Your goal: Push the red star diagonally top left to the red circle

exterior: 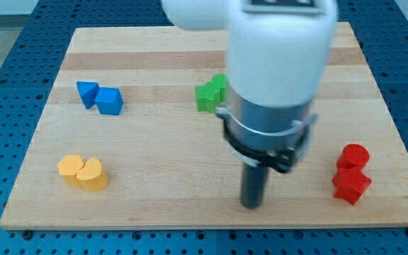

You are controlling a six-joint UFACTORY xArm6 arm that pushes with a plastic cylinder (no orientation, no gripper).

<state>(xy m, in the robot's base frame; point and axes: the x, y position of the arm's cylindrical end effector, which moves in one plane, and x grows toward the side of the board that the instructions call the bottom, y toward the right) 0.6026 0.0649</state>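
Observation:
The red star [350, 184] lies near the board's right edge at the view's lower right. The red circle [354, 155] sits directly above it, touching it. My tip [252, 205] is low on the board, well to the left of the red star and slightly below its level, touching no block. The arm's white and grey body hangs above the tip and hides the board's upper middle.
Two green blocks [211, 93] sit at the upper middle, partly hidden by the arm. A blue triangle [86, 92] and a blue cube [110, 100] sit at the upper left. Two yellow blocks [83, 172] sit at the lower left. The wooden board [154, 205] rests on a blue pegboard.

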